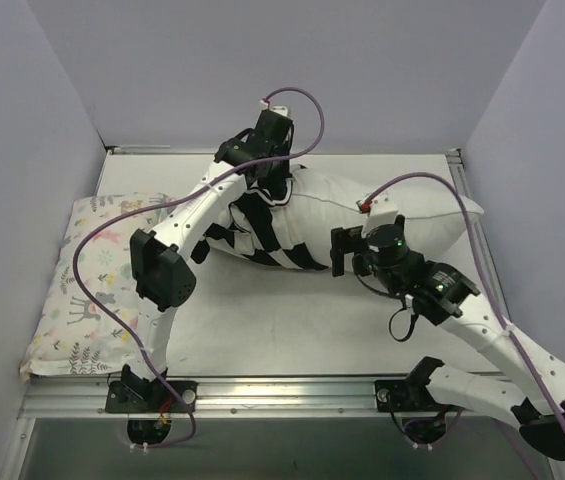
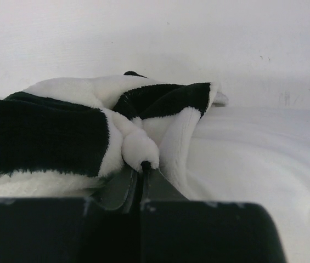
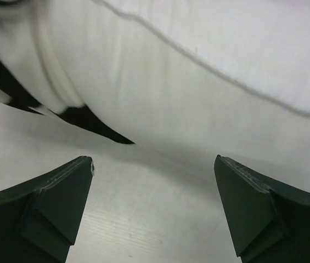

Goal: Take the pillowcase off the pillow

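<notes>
The black and white checkered pillowcase (image 1: 262, 235) is bunched over the left part of the white pillow (image 1: 407, 212), whose right part lies bare. My left gripper (image 1: 268, 188) is on top of the bunched fabric. In the left wrist view it (image 2: 142, 165) is shut on a white fold of the pillowcase (image 2: 45, 137), with the bare pillow (image 2: 259, 159) to the right. My right gripper (image 1: 340, 250) is open and empty, over the table just in front of the pillow. In the right wrist view it (image 3: 153, 160) faces the pillow (image 3: 198, 71) and the pillowcase's edge (image 3: 91, 118).
A pastel floral-and-animal print pillow (image 1: 97, 280) lies at the table's left side. The white table (image 1: 282, 325) is walled at the left, back and right. A metal rail (image 1: 292, 395) runs along the near edge by the arm bases.
</notes>
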`<state>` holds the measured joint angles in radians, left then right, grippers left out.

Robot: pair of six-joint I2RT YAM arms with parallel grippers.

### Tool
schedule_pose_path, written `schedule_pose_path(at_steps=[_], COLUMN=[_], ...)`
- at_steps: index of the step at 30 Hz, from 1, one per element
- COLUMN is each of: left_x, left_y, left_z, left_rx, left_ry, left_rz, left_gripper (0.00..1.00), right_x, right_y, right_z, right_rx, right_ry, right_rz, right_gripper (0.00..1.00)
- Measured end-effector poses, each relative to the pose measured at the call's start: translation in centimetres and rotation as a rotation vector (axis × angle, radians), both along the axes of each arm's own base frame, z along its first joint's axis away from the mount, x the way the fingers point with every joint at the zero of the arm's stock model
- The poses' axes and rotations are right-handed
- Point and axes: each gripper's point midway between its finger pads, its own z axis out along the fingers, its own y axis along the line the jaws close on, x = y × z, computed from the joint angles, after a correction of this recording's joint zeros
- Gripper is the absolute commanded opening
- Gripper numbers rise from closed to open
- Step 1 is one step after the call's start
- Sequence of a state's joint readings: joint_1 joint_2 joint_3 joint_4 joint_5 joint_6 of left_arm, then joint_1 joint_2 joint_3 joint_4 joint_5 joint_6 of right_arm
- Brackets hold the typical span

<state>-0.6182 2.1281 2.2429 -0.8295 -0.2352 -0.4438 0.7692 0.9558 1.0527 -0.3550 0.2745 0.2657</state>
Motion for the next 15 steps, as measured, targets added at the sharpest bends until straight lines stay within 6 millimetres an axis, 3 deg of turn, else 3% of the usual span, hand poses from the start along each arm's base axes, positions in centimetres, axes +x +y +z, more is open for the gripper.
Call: schedule_pose_path(at_steps=[3, 5, 8, 9, 10, 12, 13, 15], left_x=[0.4, 0.5, 0.3, 0.3, 0.2, 0.1, 0.1, 0.0], left_y=[-0.1, -0.1, -0.1, -0.1, -0.1, -0.1, 0.0, 0.4], left_z=[-0.2, -0.3, -0.4, -0.5, -0.5, -0.4, -0.3, 0.2], left_rx=[0.001, 0.002, 0.004, 0.005, 0.007, 0.014, 0.021, 0.036], left_ry=[0.011, 0.018, 0.028, 0.03, 0.031, 0.029, 0.025, 0.015], left_rz=[-0.003, -0.006, -0.011, -0.012, -0.013, -0.019, -0.02, -0.025], left_gripper=[0.0, 0.0, 0.0, 0.0, 0.01, 0.11, 0.23, 0.34], right_x=[0.0, 0.5, 2.1, 2.8, 3.6, 5.4, 6.4, 7.5], right_y=[-1.0, -1.3, -0.8, -0.6, -0.5, -0.6, -0.8, -1.1], right_z=[-6.1, -9.1, -10.8, -11.2, -11.6, -12.2, -12.5, -12.8], right_rx=[-0.113, -0.183, -0.235, -0.245, -0.26, -0.285, -0.289, -0.278], right_ry=[0.095, 0.14, 0.151, 0.152, 0.16, 0.178, 0.188, 0.205], right_rz=[-0.053, -0.079, -0.111, -0.121, -0.138, -0.175, -0.198, -0.23], right_gripper=[1.0, 1.0, 0.99, 0.94, 0.87, 0.42, 0.05, 0.0])
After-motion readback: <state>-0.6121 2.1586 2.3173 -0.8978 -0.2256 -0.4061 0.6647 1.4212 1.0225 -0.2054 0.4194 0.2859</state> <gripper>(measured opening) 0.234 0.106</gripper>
